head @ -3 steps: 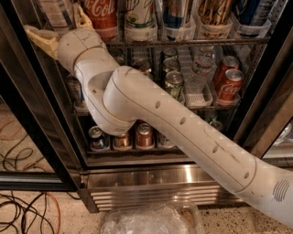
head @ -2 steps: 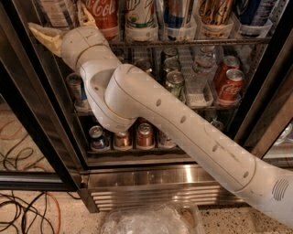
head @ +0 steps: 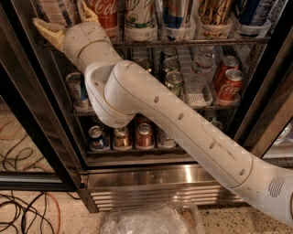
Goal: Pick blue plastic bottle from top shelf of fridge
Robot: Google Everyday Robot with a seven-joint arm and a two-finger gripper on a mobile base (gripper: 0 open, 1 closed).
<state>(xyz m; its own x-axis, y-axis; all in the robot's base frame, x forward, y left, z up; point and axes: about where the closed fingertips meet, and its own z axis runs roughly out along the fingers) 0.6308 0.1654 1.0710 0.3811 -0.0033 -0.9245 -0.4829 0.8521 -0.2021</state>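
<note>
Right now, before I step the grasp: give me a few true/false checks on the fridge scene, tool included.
1. The tool is open at the left end of the top shelf, with a finger on either side of the blue plastic bottle. True.
2. The fridge door is shut. False: it is open and the arm reaches inside.
3. A red Coca-Cola can stands just right of the tool. True.
4. The Coca-Cola cans sit at the left end of their rack. False: they are at its right end.

Cream-yellow gripper (head: 59,13) up by the grey top shelf (head: 206,42), white arm (head: 183,128), red Coke cans (head: 229,84), black-framed fridge (head: 27,114).
</note>
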